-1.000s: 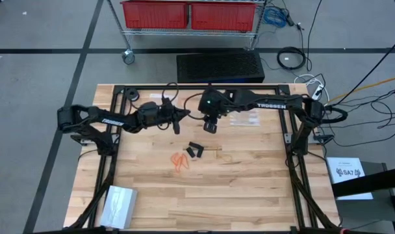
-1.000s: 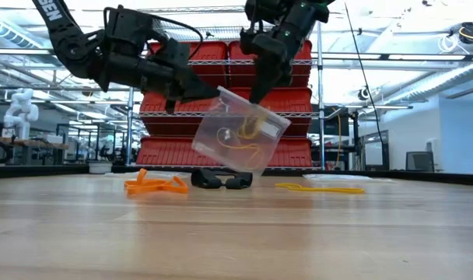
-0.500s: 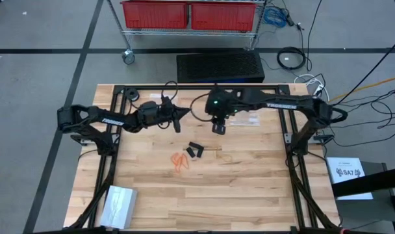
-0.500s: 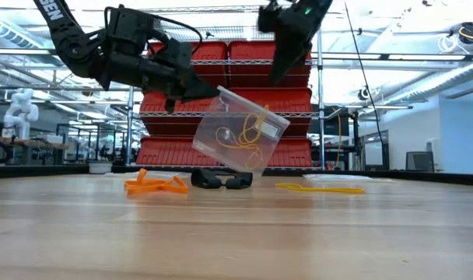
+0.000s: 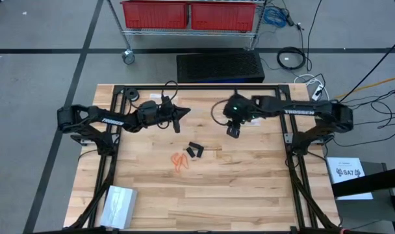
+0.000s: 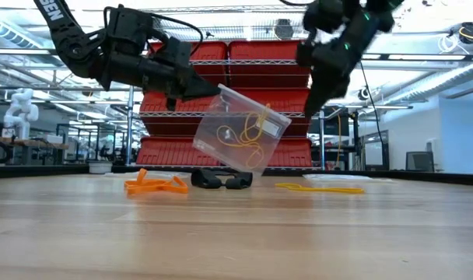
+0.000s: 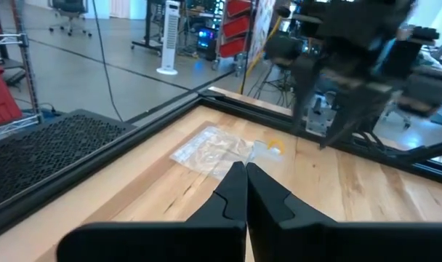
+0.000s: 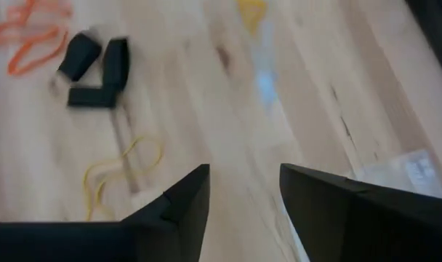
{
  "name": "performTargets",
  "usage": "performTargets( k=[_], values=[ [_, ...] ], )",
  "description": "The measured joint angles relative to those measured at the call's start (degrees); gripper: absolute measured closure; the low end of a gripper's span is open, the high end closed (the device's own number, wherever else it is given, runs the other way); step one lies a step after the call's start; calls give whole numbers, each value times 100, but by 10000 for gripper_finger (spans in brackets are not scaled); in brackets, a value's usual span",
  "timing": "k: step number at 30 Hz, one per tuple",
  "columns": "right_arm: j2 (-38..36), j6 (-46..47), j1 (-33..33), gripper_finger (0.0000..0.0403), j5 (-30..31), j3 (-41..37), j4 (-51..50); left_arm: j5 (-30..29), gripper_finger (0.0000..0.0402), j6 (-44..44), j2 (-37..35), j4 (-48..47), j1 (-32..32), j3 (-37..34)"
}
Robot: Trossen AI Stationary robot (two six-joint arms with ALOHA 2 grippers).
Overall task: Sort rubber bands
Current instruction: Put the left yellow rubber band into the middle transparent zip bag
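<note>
My left gripper [image 6: 213, 92] is up off the table with its fingers clamped on the top edge of a clear bag [image 6: 238, 131], which dangles tilted with a few yellowish bands inside. My right gripper [image 8: 243, 191] is raised too, fingers apart and empty, above the wood just beside another clear bag [image 5: 244, 119] lying flat. Down on the table [image 5: 249, 188], the orange rubber bands [image 5: 179, 160] sit in a loose heap, the black ones [image 5: 195, 150] just beside them, and a pale yellow loop [image 8: 118, 173] lies near those.
</note>
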Motion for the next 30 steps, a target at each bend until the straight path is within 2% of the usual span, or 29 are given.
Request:
performTargets(
  k=[5,7,10,13,18,19,25,30],
  values=[
    [-564,63,5,215,66,-1653,2894,45,402,-2,0,-4,0,0],
    [-566,-35,19,212,328,-2092,3664,49,402,-2,0,-4,0,0],
    [-444,-56,-4,221,635,-2429,4302,51,402,-4,0,-4,0,2],
    [-328,-185,14,257,638,-2463,4625,51,402,-4,-2,-4,2,4],
    [-156,-341,-6,376,341,-2463,5089,53,402,-4,-2,75,25,4],
    [-132,-355,-4,387,331,-2461,5121,53,402,-6,-2,104,35,4],
    [-304,-321,-9,397,333,-2423,5056,176,402,-135,-4,136,55,4],
    [-501,-369,-41,400,325,-1906,4480,198,402,-153,-4,172,-2,4]
  ],
)
